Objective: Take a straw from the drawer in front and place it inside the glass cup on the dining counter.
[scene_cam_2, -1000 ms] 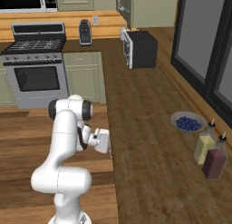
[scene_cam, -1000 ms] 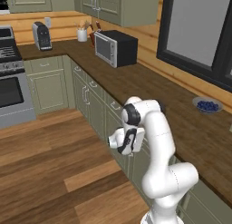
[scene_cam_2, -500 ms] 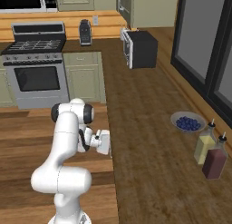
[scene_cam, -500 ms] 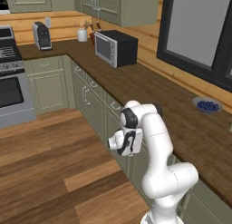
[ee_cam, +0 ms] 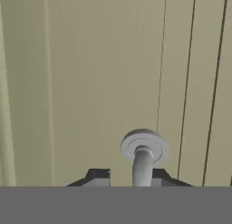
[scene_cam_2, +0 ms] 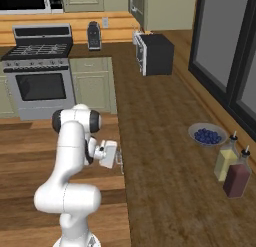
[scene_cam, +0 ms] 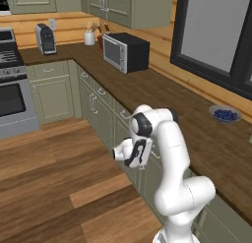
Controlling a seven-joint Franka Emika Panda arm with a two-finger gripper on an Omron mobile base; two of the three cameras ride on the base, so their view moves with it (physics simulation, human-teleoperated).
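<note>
A: Where does the gripper (ee_cam: 131,178) stand, and how are its jaws set?

B: In the hand view the two dark finger tips (ee_cam: 97,175) sit close on either side of the silver handle (ee_cam: 143,155); the jaws are open around that handle, whose round mounting plate lies flat against the sage-green front of the drawer (ee_cam: 90,82); in the right base view the gripper (scene_cam_2: 118,157) is pressed to the cabinet face just under the edge of the worktop (scene_cam_2: 165,156).

A: Where is the task's thing?

B: The drawer (scene_cam: 129,134) lies directly in front of the hand, its front flush with the neighbouring panels; thin vertical seams mark the panel edges to the right of the handle in the hand view; whether a straw lies inside cannot be told.

A: What open room surrounds the arm?

B: In the left base view the wooden floor (scene_cam: 54,178) spreads wide and bare to the arm's left, as far as the stove (scene_cam: 15,99); the worktop edge runs close above the hand; on the worktop a microwave (scene_cam: 125,51) stands well back, a bowl of blueberries (scene_cam_2: 207,135) lies near two bottles (scene_cam_2: 231,168) towards the window.
</note>
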